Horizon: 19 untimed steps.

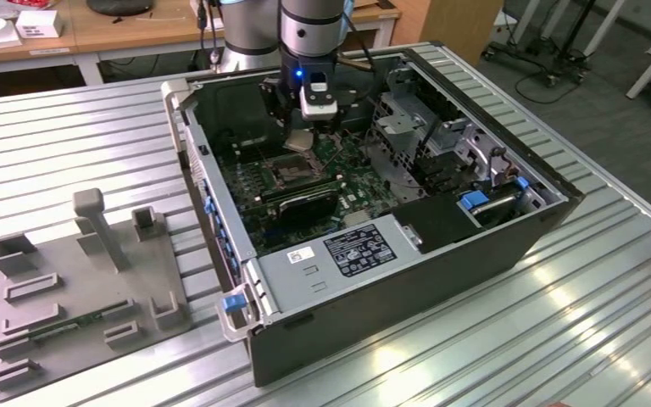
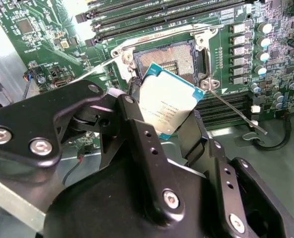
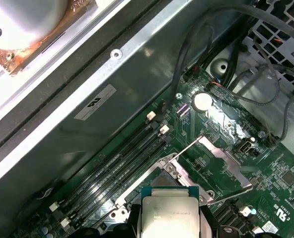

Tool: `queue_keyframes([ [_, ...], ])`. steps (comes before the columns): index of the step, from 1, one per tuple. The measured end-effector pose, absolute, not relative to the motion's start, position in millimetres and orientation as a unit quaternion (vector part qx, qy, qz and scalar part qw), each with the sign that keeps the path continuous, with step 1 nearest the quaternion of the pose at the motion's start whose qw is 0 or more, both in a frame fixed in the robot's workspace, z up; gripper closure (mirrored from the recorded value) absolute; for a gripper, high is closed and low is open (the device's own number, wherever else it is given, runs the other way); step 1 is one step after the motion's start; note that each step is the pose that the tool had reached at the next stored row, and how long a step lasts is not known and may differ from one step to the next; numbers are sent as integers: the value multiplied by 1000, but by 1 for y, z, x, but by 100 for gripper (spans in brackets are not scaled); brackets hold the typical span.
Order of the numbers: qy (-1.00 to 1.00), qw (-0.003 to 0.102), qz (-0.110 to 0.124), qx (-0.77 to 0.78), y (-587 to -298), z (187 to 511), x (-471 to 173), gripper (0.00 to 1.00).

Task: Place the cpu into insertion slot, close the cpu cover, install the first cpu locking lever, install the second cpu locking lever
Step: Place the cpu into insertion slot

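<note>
Plainly the cpu [image 2: 167, 99] is clamped by two opposite edges in the claw [image 2: 164, 121]. It hangs tilted just above the insertion slot [image 2: 174, 55], not yet seated, inside the open computer case [image 1: 416, 280]. It looks like a light, stiff, thin plate with a smooth lid, so I judge the edge grip to be the right hold. Its underside and the slot's fine contact field are likely fragile, and a skewed touch could bend them. In the first wrist view the cpu cover [image 3: 231, 161] appears swung up, clear of the slot. The case lies on a ribbed metal surface [image 1: 77, 127], with a grey fixture plate [image 1: 77, 297] beside it at the exterior view's left. Wooden desks [image 1: 133, 30] stand behind.
</note>
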<state>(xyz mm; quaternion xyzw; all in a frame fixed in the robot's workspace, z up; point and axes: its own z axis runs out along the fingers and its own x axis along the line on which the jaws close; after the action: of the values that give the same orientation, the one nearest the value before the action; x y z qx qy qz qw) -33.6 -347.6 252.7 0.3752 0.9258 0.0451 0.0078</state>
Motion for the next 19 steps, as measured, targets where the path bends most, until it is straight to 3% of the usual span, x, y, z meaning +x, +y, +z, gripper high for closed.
queue_keyframes([
  [19,872,13,44,487,-348,252,-34,46],
])
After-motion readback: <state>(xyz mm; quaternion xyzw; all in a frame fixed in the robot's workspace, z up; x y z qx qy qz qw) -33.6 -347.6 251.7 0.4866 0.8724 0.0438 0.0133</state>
